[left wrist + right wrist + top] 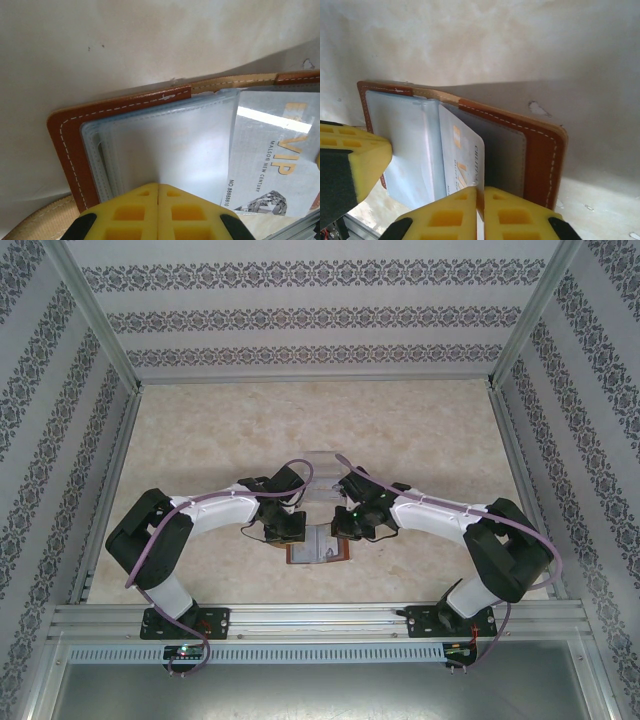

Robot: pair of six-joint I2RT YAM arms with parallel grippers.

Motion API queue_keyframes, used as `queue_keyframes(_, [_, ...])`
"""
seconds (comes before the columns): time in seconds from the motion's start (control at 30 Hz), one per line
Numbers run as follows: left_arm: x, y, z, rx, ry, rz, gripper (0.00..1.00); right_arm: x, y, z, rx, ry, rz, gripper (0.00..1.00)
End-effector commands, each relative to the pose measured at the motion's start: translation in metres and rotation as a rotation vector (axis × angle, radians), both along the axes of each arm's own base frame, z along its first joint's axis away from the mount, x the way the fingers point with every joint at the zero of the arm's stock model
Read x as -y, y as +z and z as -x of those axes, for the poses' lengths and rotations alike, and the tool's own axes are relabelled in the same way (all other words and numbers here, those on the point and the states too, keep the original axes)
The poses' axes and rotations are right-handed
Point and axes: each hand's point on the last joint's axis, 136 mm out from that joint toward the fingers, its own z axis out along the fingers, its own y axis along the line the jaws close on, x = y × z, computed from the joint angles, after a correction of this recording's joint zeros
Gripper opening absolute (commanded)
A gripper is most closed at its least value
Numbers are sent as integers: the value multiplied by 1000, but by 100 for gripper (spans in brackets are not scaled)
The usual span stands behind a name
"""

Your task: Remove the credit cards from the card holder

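Observation:
The card holder [318,552] lies open on the table between both arms, brown leather [65,135] with clear sleeves [170,145] and a grey inner pocket [510,150]. My left gripper [158,186] is shut, its yellow tips pressing on a clear sleeve; it hangs over the holder's left half [288,530]. A pale credit card [462,155] printed with gold VIP letters [270,150] stands partly out of a sleeve. Its edge sits between the tips of my right gripper [480,189], which is opening over the holder's right half [348,525]. The left finger [360,155] presses the sleeves.
A clear plastic box [322,468] stands just behind the two grippers. A beige strap [35,220] lies by the holder's corner. Aluminium rails [320,620] run along the near edge, and patterned walls close in the other three sides.

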Motion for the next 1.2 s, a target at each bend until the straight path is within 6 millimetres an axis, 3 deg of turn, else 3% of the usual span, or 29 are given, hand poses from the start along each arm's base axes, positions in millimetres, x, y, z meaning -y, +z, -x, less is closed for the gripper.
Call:
queue_keyframes(0.0, [-10, -5, 11, -13, -16, -50, 6, -10, 4, 2, -18, 12, -13, 15])
queue_keyframes(0.53, [-9, -4, 10, -9, -23, -45, 5, -21, 8, 9, -38, 25, -18, 18])
queue_keyframes(1.17, [-7, 9, 5, 19, -21, -30, 7, -20, 15, 10, -26, 25, -5, 10])
